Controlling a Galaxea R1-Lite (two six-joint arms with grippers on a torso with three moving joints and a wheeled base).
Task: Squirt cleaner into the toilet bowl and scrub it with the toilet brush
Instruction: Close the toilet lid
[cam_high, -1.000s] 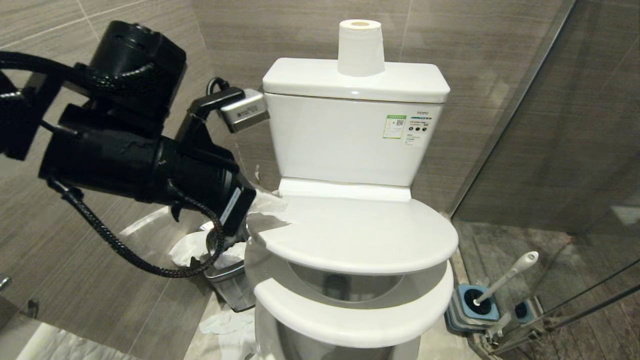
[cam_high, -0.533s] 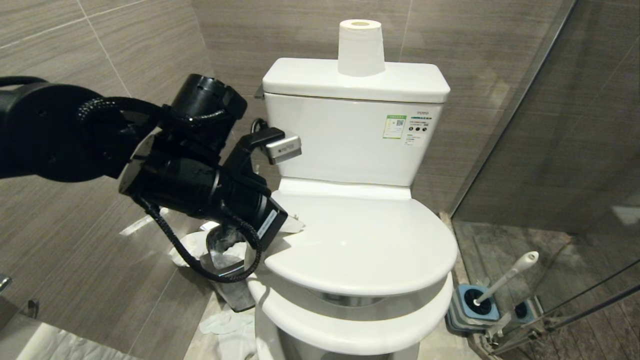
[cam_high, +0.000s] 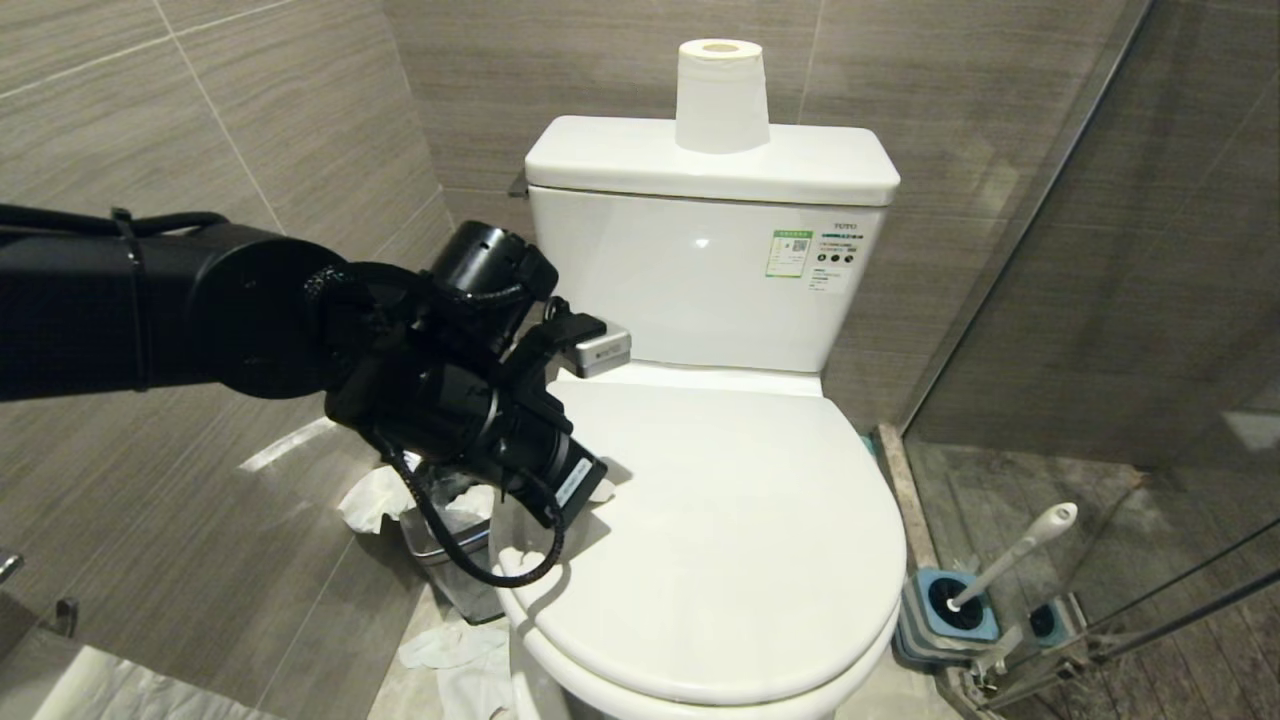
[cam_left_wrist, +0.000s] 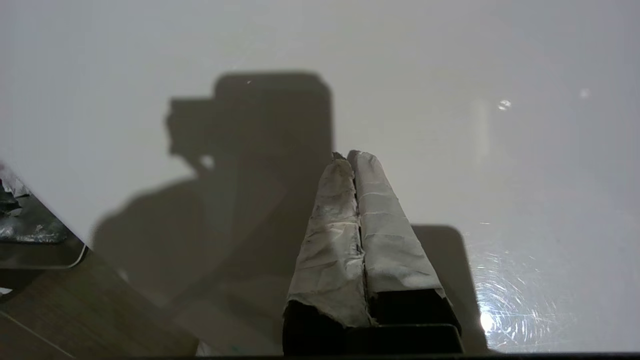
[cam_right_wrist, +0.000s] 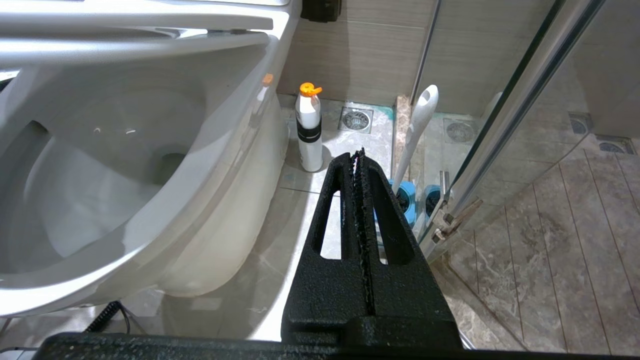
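The white toilet's lid (cam_high: 740, 530) is still partly raised, on its way down; the toilet bowl's inside and its glossy outer wall (cam_right_wrist: 125, 200) show in the right wrist view. My left gripper (cam_high: 600, 491) rests at the lid's left edge, its tape-wrapped fingers (cam_left_wrist: 385, 225) pressed together and shut on nothing, pointing across the lid. The toilet brush (cam_high: 1012, 553) leans with its white handle up out of a blue-grey holder (cam_high: 950, 610) on the floor to the toilet's right. My right gripper (cam_right_wrist: 358, 152) hangs low beside the toilet, shut and empty, near the brush handle (cam_right_wrist: 420, 125). The cleaner bottle is in view.
The white cleaner bottle with an orange cap (cam_right_wrist: 308, 127) stands on the floor to the toilet's right. A steel bin (cam_high: 450, 545) stuffed with tissue sits to the toilet's left, with tissue (cam_high: 440, 645) on the floor. A paper roll (cam_high: 720, 95) tops the cistern. A glass shower door (cam_high: 1100, 300) bounds the right.
The lid has come down from half raised but is not yet flat. My left gripper went down and rightward with it, staying shut.
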